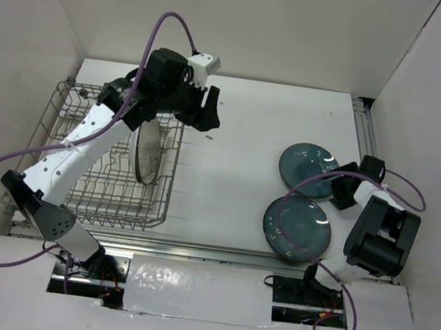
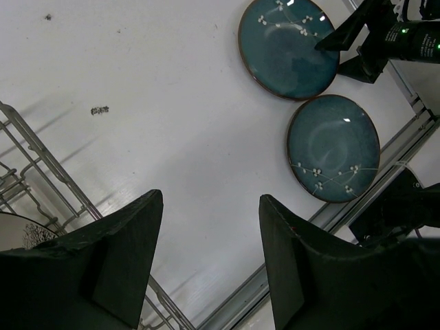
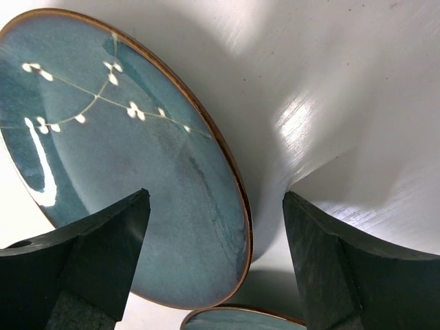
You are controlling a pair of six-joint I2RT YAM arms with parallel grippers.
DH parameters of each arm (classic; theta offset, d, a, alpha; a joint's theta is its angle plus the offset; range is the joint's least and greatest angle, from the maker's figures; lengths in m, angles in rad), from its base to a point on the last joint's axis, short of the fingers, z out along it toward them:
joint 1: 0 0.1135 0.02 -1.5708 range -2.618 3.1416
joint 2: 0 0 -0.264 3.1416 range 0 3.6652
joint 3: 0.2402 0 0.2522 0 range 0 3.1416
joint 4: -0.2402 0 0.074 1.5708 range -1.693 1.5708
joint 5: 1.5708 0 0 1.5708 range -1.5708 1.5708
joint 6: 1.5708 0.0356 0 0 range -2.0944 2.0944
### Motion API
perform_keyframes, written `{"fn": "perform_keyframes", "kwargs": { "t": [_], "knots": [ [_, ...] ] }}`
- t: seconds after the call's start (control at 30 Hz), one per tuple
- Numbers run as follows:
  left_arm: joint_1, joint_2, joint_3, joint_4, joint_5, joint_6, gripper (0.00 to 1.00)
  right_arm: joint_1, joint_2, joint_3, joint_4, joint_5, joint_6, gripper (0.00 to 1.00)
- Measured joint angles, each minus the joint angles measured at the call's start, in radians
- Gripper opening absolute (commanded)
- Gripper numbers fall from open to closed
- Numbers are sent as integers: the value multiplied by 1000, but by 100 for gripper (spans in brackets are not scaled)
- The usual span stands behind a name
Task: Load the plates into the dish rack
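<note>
The dish rack [image 1: 69, 122] stands at the left. The cream plate with grey pattern [image 1: 147, 152] stands upright between its tines; its edge shows in the left wrist view [image 2: 17, 230]. Two dark teal plates lie flat at the right, one farther [image 1: 305, 168] and one nearer [image 1: 296, 229]. My left gripper [image 1: 212, 112] is open and empty above the table, just right of the rack. My right gripper [image 3: 216, 203] is open, low over the farther teal plate [image 3: 117, 137], with its jaws either side of the plate's right rim.
A metal rail [image 1: 216, 252] runs along the table's front edge and another [image 1: 364, 128] along the right side. White walls close in the back and both sides. The rack's wires [image 2: 48, 175] are close to my left fingers. The nearer plate's rim [image 3: 240, 320] lies just below my right gripper.
</note>
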Motion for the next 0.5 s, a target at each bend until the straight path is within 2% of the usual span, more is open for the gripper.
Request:
{"fn": "perform_keyframes", "kwargs": {
  "t": [0.5],
  "knots": [
    [0,-11,-15,1,-10,-7,72,-6,-20,-73,118,-51,98,72]
  ]
}}
